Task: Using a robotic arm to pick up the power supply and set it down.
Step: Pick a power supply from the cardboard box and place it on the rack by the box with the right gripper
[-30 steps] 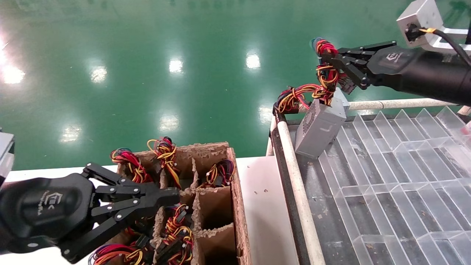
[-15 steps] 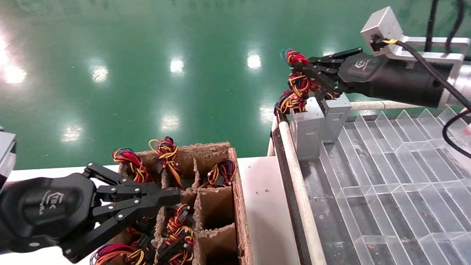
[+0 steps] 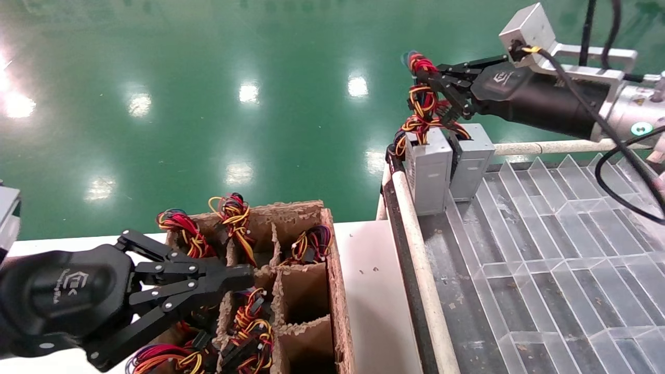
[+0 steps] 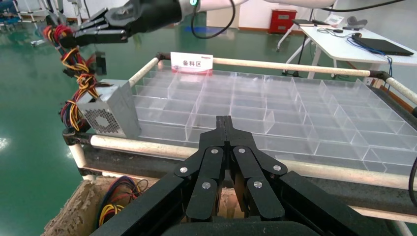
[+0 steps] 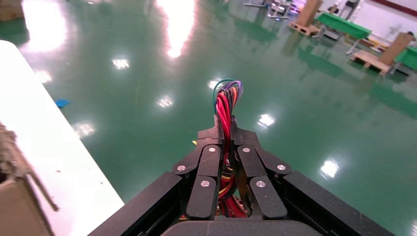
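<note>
Now | right hand (image 3: pixel 422 78) pinching wire bundle (image 3: pixel 423 101) of power supply (image 3: pixel 429 174) | left hand (image 3: pixel 244 278) pressed together, empty

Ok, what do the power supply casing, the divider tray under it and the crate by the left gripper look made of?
Power supply, held by its wires in the right gripper: apparently sheet metal, matte silver-grey, with a perforated vent face. Divider tray: likely clear acrylic or similar plastic, see-through walls with glossy edges. Crate by the left gripper: looks like moulded pulp or cardboard, brown, with rough fibrous edges.
</note>
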{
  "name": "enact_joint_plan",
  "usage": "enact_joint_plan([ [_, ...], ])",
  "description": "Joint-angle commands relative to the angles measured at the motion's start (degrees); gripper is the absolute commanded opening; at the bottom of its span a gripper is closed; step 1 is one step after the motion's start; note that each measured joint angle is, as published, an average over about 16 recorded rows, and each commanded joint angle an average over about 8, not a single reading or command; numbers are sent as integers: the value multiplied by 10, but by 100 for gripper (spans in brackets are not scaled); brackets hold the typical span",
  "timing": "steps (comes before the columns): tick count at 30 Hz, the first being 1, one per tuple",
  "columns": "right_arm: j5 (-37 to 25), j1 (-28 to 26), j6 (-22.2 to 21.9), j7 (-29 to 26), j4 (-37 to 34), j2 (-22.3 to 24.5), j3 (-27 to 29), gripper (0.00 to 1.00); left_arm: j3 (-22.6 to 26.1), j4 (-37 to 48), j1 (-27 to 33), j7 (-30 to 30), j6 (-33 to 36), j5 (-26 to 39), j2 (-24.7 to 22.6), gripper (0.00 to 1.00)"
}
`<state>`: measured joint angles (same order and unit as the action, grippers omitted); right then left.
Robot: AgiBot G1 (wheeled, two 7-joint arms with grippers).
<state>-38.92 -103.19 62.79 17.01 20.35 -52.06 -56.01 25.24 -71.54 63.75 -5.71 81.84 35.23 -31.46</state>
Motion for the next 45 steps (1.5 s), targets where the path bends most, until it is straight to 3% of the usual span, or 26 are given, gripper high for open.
enact_joint_plan([
  [1,0,-1,-4,10,-22,-11,1,0,0,0,0,0,0,0,0,0],
  [15,17,4,20,92,-122,-55,16,0,0,0,0,0,0,0,0,0],
  [27,23,10,71,121,-159,-36,20,0,0,0,0,0,0,0,0,0],
  [38,46,27,63,136,-174,-32,36,0,0,0,0,0,0,0,0,0],
  [40,46,29,66,132,-175,-33,36,11,0,0,0,0,0,0,0,0],
  [45,35,25,74,120,-174,-36,28,74,0,0,0,0,0,0,0,0],
])
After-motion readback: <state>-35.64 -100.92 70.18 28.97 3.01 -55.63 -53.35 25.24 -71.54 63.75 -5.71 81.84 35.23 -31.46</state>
